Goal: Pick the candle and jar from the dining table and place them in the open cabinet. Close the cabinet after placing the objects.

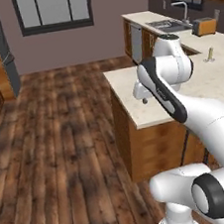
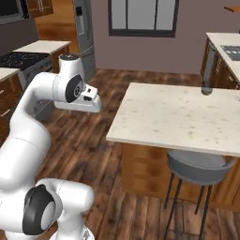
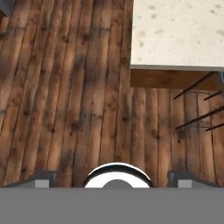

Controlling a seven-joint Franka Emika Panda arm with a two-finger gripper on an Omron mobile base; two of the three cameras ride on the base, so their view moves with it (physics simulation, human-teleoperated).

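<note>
From my remote seat I had the gripper (image 3: 113, 183) hanging over the wood plank floor (image 3: 65, 96), just off the near corner of the desk (image 3: 179, 35), with its two fingers (image 3: 41, 179) spread wide apart and nothing between them. The candle (image 1: 209, 54) stood upright on the far side of the desk (image 1: 130, 84), well away from the gripper and behind the arm's bulky elbow in the left base view; in the right base view I took the small dark shape at the desk's far edge (image 2: 206, 90) to be the jar, though it was too blurred for me to be sure. I could not pick out the jar in my other views. A grey stool (image 2: 199, 169) was tucked under the near edge of the desk, and its thin dark legs (image 3: 199, 109) showed in the hand view beside the desk's wooden base. Beyond the desk ran a second speckled counter (image 1: 144, 17) with a sink (image 1: 171, 25) and faucet (image 1: 184, 8), and an orange toaster (image 1: 204, 26) sat at its end. To the left of the room stood a steel fridge (image 2: 84, 33) and a stove (image 2: 21, 60), both well apart from the arm.
</note>
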